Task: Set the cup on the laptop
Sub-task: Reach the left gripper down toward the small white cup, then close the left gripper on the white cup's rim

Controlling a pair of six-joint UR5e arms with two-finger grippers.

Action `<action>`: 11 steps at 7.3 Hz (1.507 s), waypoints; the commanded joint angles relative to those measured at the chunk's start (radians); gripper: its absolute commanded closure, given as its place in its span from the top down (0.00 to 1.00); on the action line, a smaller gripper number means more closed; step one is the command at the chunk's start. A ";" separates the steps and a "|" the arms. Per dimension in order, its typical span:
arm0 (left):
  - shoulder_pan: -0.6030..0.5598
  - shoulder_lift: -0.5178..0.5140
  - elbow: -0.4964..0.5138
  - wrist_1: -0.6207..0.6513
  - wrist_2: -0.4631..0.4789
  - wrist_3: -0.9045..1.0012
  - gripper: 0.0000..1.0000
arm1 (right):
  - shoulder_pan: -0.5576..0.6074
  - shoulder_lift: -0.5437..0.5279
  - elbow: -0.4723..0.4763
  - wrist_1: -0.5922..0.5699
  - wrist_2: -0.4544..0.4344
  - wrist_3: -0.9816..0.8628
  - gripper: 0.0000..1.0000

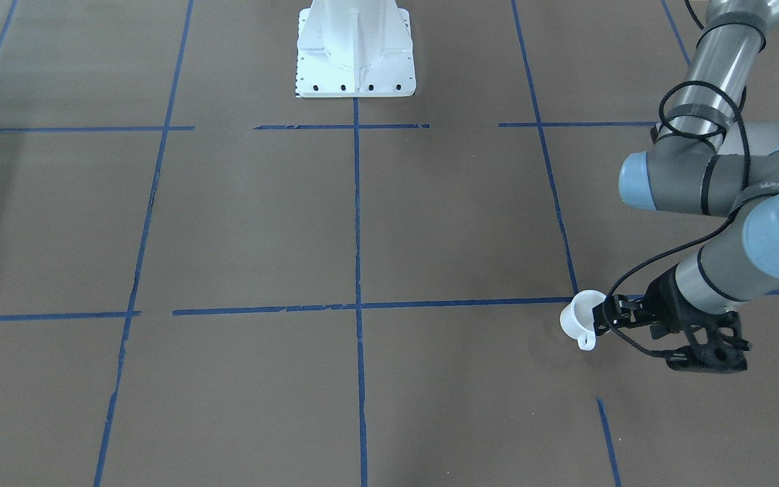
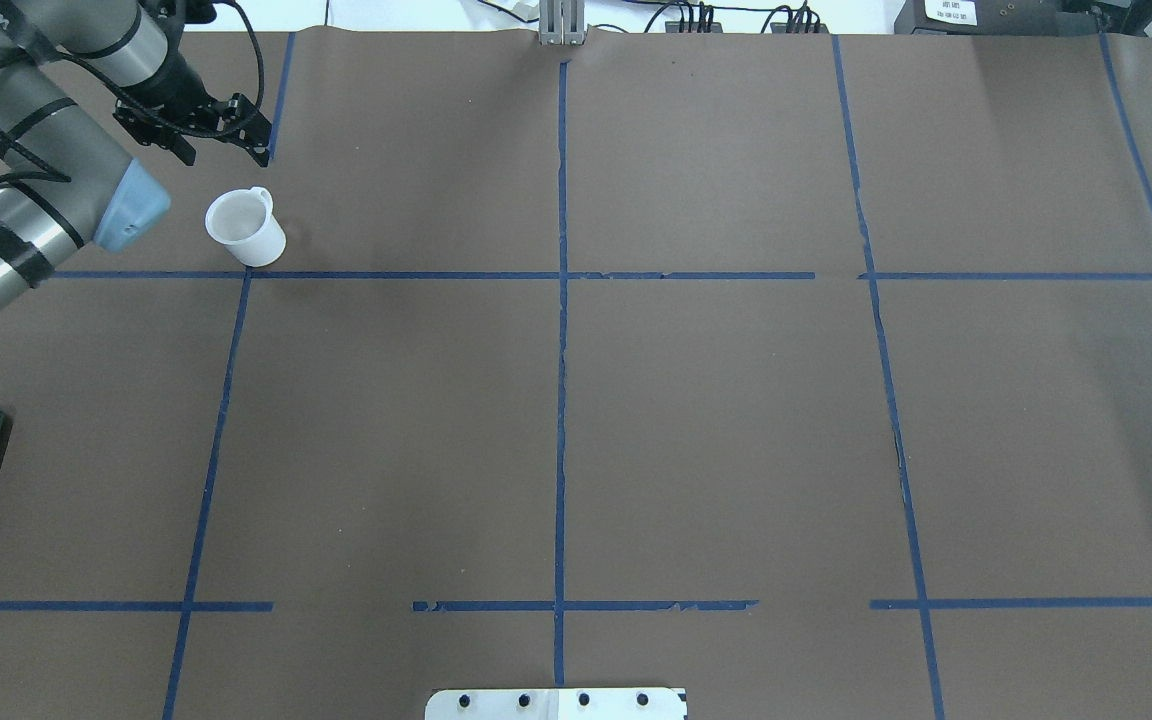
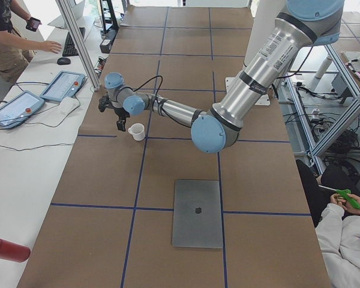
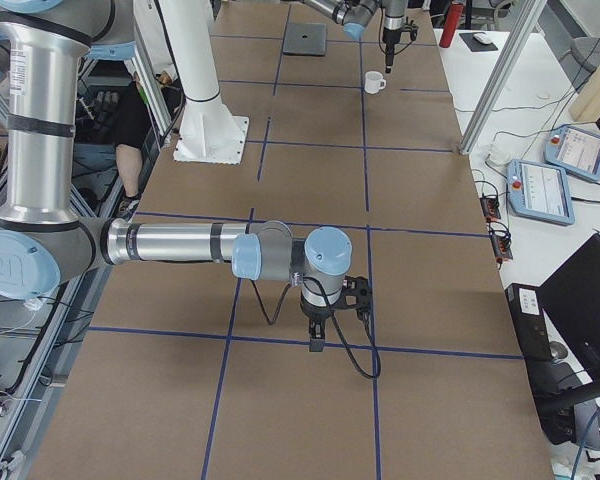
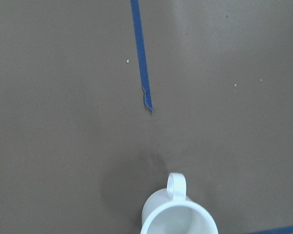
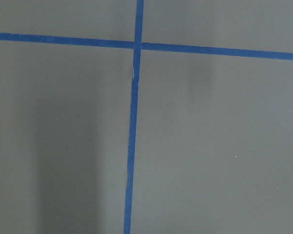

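First, on the side nearest the robot's white mounting plate (image 2: 556, 703), one flat silver-grey rectangular laptop (image 3: 197, 213) lies closed on the brown paper-covered table (image 2: 716, 430), a dark apple logo mid-lid its only mark. At the table's right end, the right gripper (image 4: 320, 322) hangs over crossing blue tape lines (image 6: 132, 146); its jaws are wide apart. Farther out, well apart from the laptop, one small white tapered cup (image 2: 246, 228) stands upright on the table, plain, its loop handle turned away from the robot. Just beyond it hovers the left gripper (image 2: 226, 160), fingers spread wide, holding nothing. Lettering on that arm is too small to read.
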 commanded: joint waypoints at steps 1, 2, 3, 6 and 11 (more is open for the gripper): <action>0.046 -0.031 0.084 -0.036 0.038 -0.018 0.97 | 0.000 0.000 0.000 0.000 0.000 -0.001 1.00; 0.054 -0.041 0.138 -0.076 0.040 -0.018 0.94 | 0.000 0.000 0.000 0.000 0.000 0.001 1.00; 0.061 -0.052 0.181 -0.085 0.040 -0.015 0.93 | 0.000 0.000 0.000 0.000 0.000 0.001 1.00; 0.063 -0.075 0.189 -0.038 0.026 0.018 0.00 | 0.000 0.000 0.000 0.002 0.000 -0.001 1.00; -0.007 -0.097 0.181 0.033 -0.002 0.084 0.00 | 0.000 0.000 0.000 0.000 0.000 0.001 1.00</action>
